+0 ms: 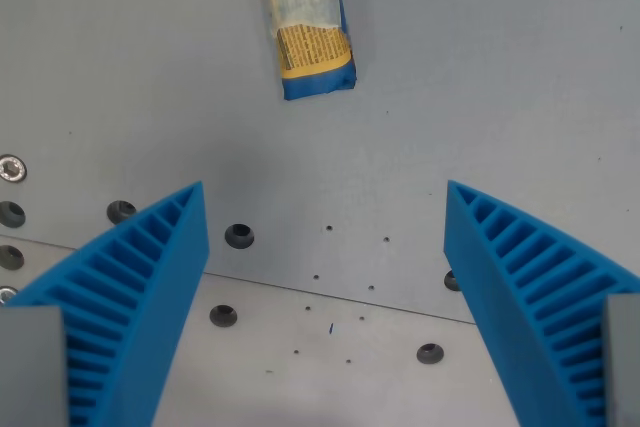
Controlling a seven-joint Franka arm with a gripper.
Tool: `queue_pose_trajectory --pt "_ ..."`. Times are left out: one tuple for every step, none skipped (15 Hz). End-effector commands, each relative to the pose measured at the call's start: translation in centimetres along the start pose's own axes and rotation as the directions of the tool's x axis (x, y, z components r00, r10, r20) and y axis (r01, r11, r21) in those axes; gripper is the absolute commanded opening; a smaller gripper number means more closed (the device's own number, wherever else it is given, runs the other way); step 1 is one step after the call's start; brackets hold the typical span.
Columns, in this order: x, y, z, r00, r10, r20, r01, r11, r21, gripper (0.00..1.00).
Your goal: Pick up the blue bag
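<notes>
Hand (326,197) spread wide, empty; blue bag (313,27) beyond on table (500,77).

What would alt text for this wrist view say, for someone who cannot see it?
A blue bag lies on a grey metal table at the picture's top centre, untouched. The open end effector hangs above the table, its two ribbed blue fingers spread wide at the bottom corners.

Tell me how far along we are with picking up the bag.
Done: nothing that shows; the bag lies flat on the table at the top of the wrist view, untouched. In hand: the gripper is open and empty, its fingers wide apart and short of the bag. Left: move over the bag, descend, close, lift.
</notes>
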State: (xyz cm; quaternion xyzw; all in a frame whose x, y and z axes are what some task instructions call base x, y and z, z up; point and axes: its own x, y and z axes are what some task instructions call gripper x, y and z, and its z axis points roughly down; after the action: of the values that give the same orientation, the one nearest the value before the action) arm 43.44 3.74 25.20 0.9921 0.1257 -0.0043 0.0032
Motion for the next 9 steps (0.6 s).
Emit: queue_pose_trajectory --pt "0.03 0.00 -0.16 1.000 -0.001 -0.004 0.001 1.000 -0.001 1.00" --pt "0.03 0.00 -0.16 1.000 -0.001 -0.004 0.001 1.000 -0.001 1.00" --pt "0.03 0.00 -0.15 1.000 -0.002 -0.004 0.002 1.000 -0.001 1.00" --pt "0.04 0.00 -0.15 1.000 -0.002 -0.004 0.002 1.000 -0.001 1.00" --pt "0.04 0.00 -0.14 1.000 -0.003 -0.004 0.003 1.000 -0.001 1.00" --pt "0.05 0.00 -0.13 1.000 -0.003 -0.004 0.003 1.000 -0.001 1.00" --pt "0.05 -0.01 -0.12 1.000 -0.004 -0.004 0.004 1.000 -0.001 1.00" --pt "0.06 -0.01 -0.11 1.000 -0.005 -0.004 0.005 1.000 -0.001 1.00" --pt "0.06 -0.01 -0.10 1.000 -0.006 -0.004 0.006 1.000 -0.001 1.00"
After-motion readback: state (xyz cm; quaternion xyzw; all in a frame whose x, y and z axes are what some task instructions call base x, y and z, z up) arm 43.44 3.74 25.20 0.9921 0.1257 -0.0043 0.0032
